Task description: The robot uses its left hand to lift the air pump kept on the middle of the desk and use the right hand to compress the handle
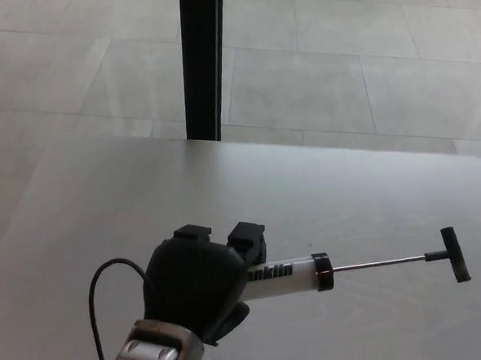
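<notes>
Near the front edge of the bench, head view: left hand [197,290], black and rounded, comes up from the bottom of the frame.
Left hand state: thumb and two thick fingers wrapped around the barrel of the air pump [300,273], pinching it.
Wrist: a silver metal cuff shows below the hand; a thin black cable [96,302] loops out on its left side.
Air pump place: low and right of centre, lying roughly level and tilted slightly up to the right; it is clear of the bench.
Air pump shape: pale, translucent tube with a black collar, a thin bright metal rod drawn far out, and a black T-handle [455,253] at the end.
Writing: dark letters on the tube, partly covered by the fingers; the visible part reads "nklin".
Bench [141,198]: smooth, matte, pale grey; its far edge runs straight across the middle of the picture, the left edge slants down toward the bottom left corner.
Open room: wide bare surface all round the hand and beyond the T-handle.
Floor [353,81]: large pale tiles with thin joints.
Post [199,59]: dark, upright, standing behind the far edge of the bench.
</notes>
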Controlling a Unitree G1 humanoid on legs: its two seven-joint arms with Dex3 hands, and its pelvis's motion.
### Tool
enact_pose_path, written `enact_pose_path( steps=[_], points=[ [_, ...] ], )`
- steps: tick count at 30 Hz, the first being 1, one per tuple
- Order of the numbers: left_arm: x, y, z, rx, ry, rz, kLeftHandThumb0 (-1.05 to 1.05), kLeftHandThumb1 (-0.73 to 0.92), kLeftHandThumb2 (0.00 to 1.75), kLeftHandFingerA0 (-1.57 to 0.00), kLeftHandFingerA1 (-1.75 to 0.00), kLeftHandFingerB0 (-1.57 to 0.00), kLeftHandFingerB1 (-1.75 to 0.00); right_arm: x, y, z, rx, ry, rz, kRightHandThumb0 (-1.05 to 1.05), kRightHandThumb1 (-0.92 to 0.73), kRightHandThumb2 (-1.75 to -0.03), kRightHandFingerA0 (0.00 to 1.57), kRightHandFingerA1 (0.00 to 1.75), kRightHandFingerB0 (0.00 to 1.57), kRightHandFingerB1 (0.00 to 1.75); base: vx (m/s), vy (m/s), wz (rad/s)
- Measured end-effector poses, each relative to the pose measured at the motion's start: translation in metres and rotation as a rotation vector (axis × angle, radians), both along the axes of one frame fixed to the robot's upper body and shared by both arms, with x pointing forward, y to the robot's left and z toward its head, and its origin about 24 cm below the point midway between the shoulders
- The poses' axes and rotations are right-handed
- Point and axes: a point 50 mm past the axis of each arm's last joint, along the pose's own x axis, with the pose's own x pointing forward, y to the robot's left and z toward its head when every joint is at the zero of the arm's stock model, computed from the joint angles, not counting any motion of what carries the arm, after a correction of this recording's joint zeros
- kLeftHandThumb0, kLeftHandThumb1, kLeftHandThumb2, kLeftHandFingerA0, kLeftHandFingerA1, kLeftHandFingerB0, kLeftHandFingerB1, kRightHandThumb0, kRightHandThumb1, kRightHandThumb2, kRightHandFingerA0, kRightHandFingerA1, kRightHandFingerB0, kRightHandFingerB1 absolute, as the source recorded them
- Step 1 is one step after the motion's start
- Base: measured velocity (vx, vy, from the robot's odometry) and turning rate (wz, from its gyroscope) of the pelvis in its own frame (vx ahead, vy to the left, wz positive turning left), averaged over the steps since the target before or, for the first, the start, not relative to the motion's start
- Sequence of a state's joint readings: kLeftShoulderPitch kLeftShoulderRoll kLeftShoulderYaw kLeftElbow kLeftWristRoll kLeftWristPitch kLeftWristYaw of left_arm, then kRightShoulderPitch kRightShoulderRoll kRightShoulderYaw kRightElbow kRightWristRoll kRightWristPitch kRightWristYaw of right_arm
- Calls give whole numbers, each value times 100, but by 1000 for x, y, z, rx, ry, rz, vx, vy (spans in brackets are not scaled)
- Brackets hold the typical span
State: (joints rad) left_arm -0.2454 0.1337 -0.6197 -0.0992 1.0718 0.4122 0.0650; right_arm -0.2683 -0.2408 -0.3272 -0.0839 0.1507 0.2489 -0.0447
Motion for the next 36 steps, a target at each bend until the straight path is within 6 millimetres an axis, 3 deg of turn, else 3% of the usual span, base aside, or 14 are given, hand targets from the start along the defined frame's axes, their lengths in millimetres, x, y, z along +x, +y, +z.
enact_pose_path(
  steps=[4, 5, 6, 10, 13, 14, 17, 21, 22, 25, 30, 32, 35, 36],
  points=[
    [1, 1, 5, -15, -1, -3, -13, 60, 110, -86, -175, -73, -128, 1, 4, -4, -4, 25, 26, -70, -92, -68, 37, 56, 41, 39, 0, 0, 0],
    [1, 2, 6, -16, -3, 1, -13, 62, 109, -86, -175, -70, -141, 1, 6, -5, -7, 32, 38, -72, -77, -115, 34, 62, 28, 51, 0, 0, 0],
    [1, 3, 6, -20, -1, 3, -12, 62, 108, -86, -175, -72, -128, 2, 7, -6, -10, 36, 46, -75, -92, -73, 22, 47, 30, 38, 0, 0, 0],
    [-1, 5, 5, -27, 10, 7, -12, 58, 111, -86, -175, -73, -136, 3, 19, -6, -31, 49, 101, -79, -92, -75, 12, 42, 22, 35, 0, 0, 0],
    [-2, 8, 3, -24, 20, 14, -11, 61, 111, -86, -175, -71, -136, 3, 27, -5, -41, 51, 141, -89, -92, -81, 0, 27, 13, 27, 0, 0, 0],
    [-2, 8, 3, -23, 21, 15, -8, 58, 107, -87, -175, -70, -137, 3, 29, -4, -42, 52, 148, -101, -92, -126, 0, 8, 11, 11, 0, 0, 0],
    [-2, 9, 3, -27, 16, 14, -6, 58, 107, -88, -175, -69, -146, 3, 39, -3, -24, 55, 192, -91, -92, -94, 0, 0, 0, 9, 0, 0, 0],
    [3, 7, 8, -33, -3, 12, -9, 55, 110, -90, -175, -71, -142, 4, 50, -6, 18, 85, 241, -99, -91, -130, 0, 19, 0, 2, 0, 0, 0],
    [4, 6, 9, -35, -8, 11, -15, 53, 118, -122, -149, -90, -124, 4, 52, -7, 24, 93, 253, -91, -92, -89, 0, 0, 0, 2, 0, 0, 0],
    [7, 3, 13, -53, -25, 6, -16, 52, 119, -123, -149, -93, -127, 5, 57, -11, 47, 117, 276, -97, -92, -130, 0, 18, 0, 4, 0, 0, 0],
    [11, 1, 18, -62, -54, -2, -16, 52, 116, -120, -147, -90, -124, 8, 62, -15, 79, 144, 291, -96, -92, -129, 0, 18, 0, 6, 0, 0, 0],
    [12, 1, 21, -62, -64, 0, -3, 52, 115, -87, -175, -64, -166, 9, 62, -17, 85, 157, 289, -95, -92, -130, 0, 18, 0, 7, 0, 0, 0],
    [14, 2, 27, -67, -80, 1, -3, 50, 109, -120, -146, -94, -127, 10, 61, -21, 91, 176, 288, -96, -92, -129, 0, 15, 0, 8, 0, 0, 0],
    [15, 2, 30, -68, -89, 1, 0, 51, 110, -88, -175, -66, -161, 10, 61, -22, 93, 181, 286, -95, -92, -129, 0, 15, 0, 9, 0, 0, 0]
  ],
)
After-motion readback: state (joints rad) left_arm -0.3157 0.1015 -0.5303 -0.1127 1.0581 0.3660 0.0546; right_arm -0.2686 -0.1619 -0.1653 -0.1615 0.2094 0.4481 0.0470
